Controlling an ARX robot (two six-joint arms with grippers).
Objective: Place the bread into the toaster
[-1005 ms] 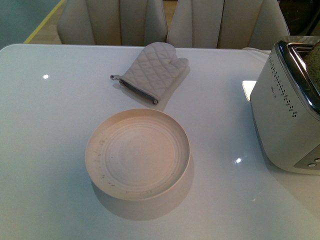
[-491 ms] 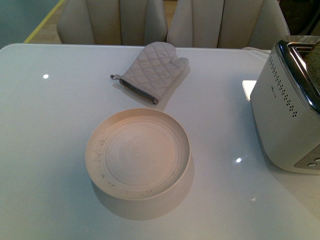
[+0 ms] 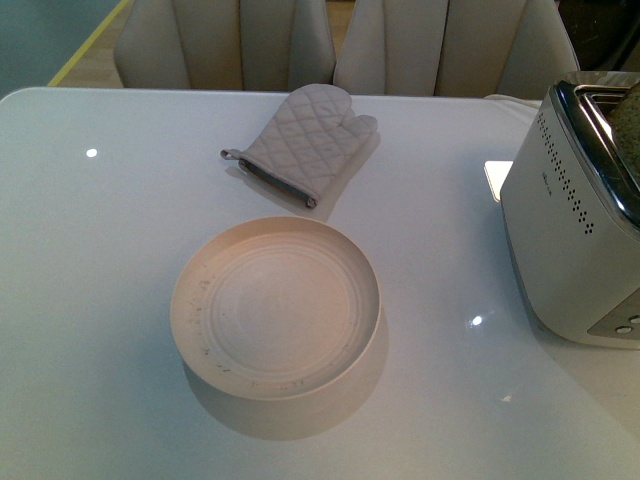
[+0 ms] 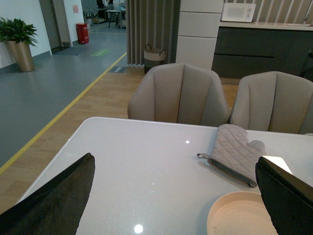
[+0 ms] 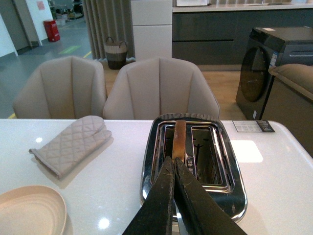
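The right wrist and overhead views showed the brown-crusted bread slice [image 5: 179,138] standing in the boxy white chrome-topped toaster [image 5: 193,161], at 3 o'clock from the round beige plate [image 3: 275,308]; right claw [image 5: 174,169] pressed together, empty; left claw [image 4: 176,196] spread wide, empty.

Two beige chairs [image 4: 178,95] stood behind the glossy white counter [image 3: 100,250], which reflected ceiling lights. The floor [image 4: 49,83] was grey with a yellow line bordering a wood strip. Further back were a potted plant [image 4: 19,41], grey curtains [image 4: 151,24], a basket [image 4: 155,55] and dark cabinets [image 5: 210,32].
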